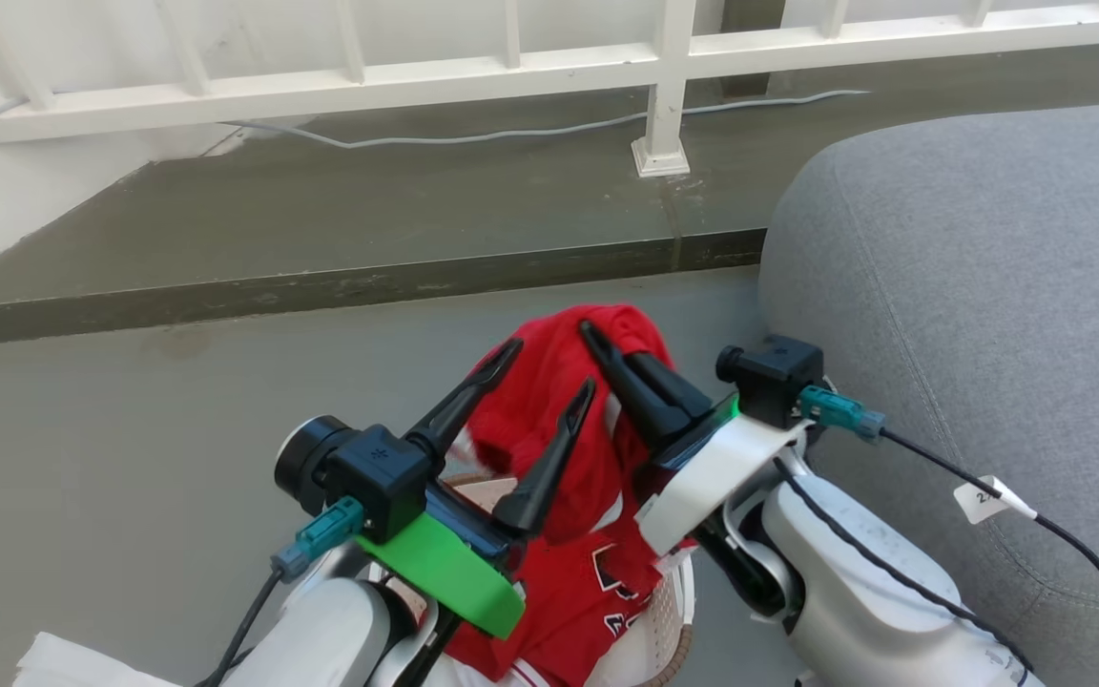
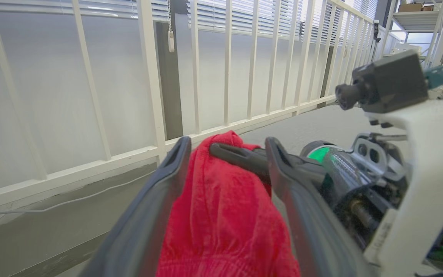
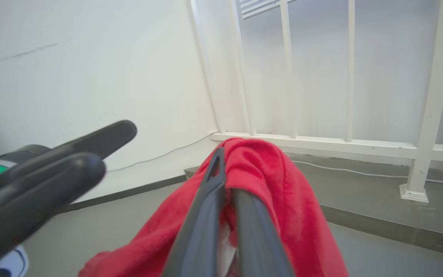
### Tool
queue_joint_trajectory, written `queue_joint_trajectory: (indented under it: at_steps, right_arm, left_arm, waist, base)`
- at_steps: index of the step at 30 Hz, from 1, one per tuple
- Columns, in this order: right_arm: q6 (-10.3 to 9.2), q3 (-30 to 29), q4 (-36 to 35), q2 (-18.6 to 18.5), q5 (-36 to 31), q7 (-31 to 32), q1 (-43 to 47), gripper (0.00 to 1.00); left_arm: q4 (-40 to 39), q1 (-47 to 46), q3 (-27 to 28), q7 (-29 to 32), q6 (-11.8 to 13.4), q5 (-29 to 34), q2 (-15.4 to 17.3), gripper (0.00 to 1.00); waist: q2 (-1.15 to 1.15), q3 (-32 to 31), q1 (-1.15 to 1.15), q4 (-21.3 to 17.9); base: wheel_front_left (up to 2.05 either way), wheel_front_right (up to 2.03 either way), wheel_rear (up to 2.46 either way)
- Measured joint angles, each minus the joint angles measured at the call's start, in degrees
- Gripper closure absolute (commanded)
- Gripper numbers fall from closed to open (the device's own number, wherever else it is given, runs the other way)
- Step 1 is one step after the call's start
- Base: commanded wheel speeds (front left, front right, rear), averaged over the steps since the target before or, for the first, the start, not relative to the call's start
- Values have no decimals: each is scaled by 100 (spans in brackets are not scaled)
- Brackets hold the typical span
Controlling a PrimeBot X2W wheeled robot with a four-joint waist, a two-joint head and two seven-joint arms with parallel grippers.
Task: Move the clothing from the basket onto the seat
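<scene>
Red clothing (image 1: 549, 420) held above the basket (image 1: 670, 603) by my right gripper (image 1: 591, 334)

At the lower centre of the head view, the bunched red fabric rises from the cream basket. Its lower folds, with black-and-white lettering, trail down inside. My right gripper's jaws are clenched on the top of the cloth. My left gripper (image 1: 549, 367) is released, its fingers spread wide with the fabric bulging between them. The grey seat (image 1: 969, 286) takes up the right of the frame, near the basket. A white railing (image 1: 511, 72) runs across the top.
</scene>
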Motion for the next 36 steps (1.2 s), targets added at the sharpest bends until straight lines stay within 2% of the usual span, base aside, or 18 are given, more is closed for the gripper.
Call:
queue_joint_trajectory:
  at_steps: [5,12,22,36]
  right_arm:
    - [-96,-299,167,-16,-91,0,-24,100]
    - [-205,-751,302,-237,-133,0,-96,100]
    - [-397,-1314,346,-458,-187,0,-93,100]
    - [-498,-1934,255,-516,-227,0,-60,100]
  left_arm:
    - [-24,8,-101,166,5,71,176,0]
    - [-59,163,-241,320,4,238,320,0]
    - [-218,249,-370,443,1,263,327,0]
    - [-411,247,-414,570,1,346,437,0]
  waist:
    - [0,55,0,-90]
    - [0,164,0,-266]
    - [0,354,0,-602]
    - [0,677,0,-1107]
  base:
    - [0,0,0]
    - [0,0,0]
    - [0,0,0]
    - [0,0,0]
